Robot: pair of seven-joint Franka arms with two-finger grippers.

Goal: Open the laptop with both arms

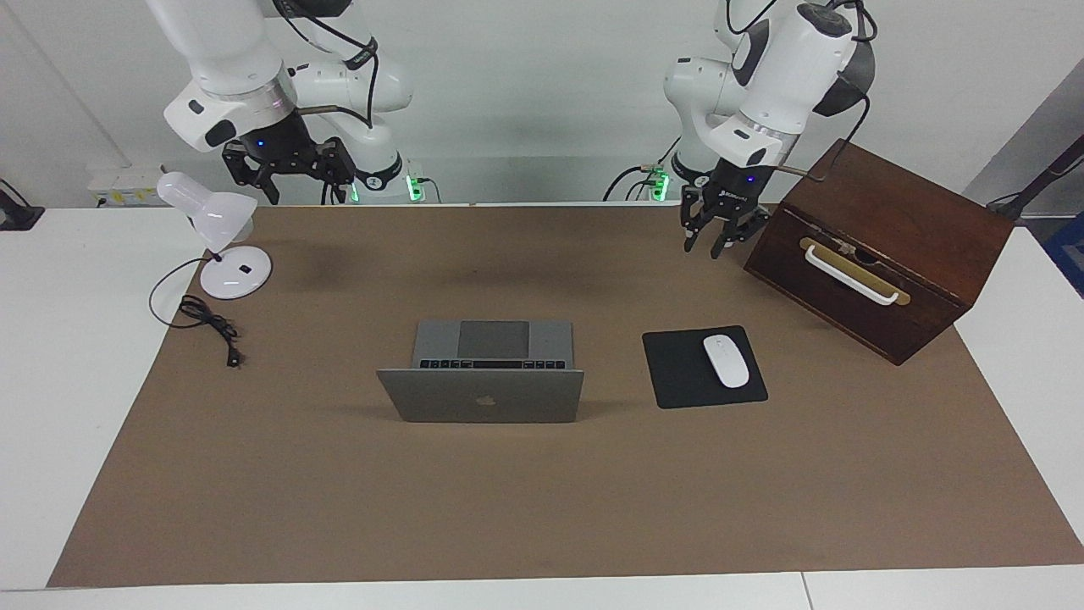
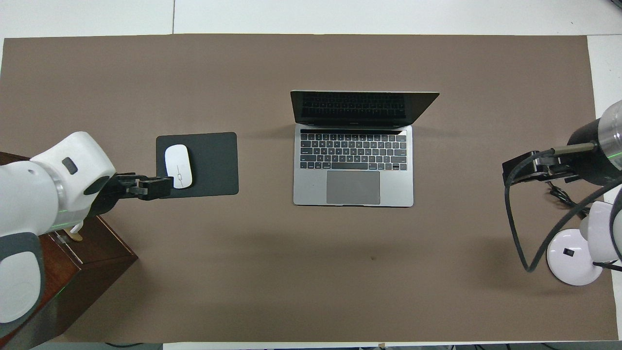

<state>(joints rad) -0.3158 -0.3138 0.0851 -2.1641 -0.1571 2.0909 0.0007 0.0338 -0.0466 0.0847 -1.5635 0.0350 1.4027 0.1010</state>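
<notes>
Clock directions here are read on the overhead view, from the laptop.

Nearest the robots, the left gripper (image 1: 708,246) hangs in the air over the brown mat (image 1: 542,508), just beside the wooden box (image 1: 881,246) at about 8 o'clock; its fingers are spread and hold nothing. From above, the left arm covers most of the box, handle included, and the frame edge cuts off part of the rest.

The right gripper (image 1: 288,180) is raised over the white desk lamp (image 1: 222,246) at about 4 o'clock. It is spread open. The lamp's head is half hidden by the arm's cables in the overhead view.

The laptop (image 1: 483,394) sits open at the mat's middle, keyboard toward the robots, lid upright, untouched by either arm. Its screen is dark and seen too steeply to read.

At 9 o'clock lies the black mouse pad (image 1: 677,373) with a white mouse (image 1: 726,361) on it.
</notes>
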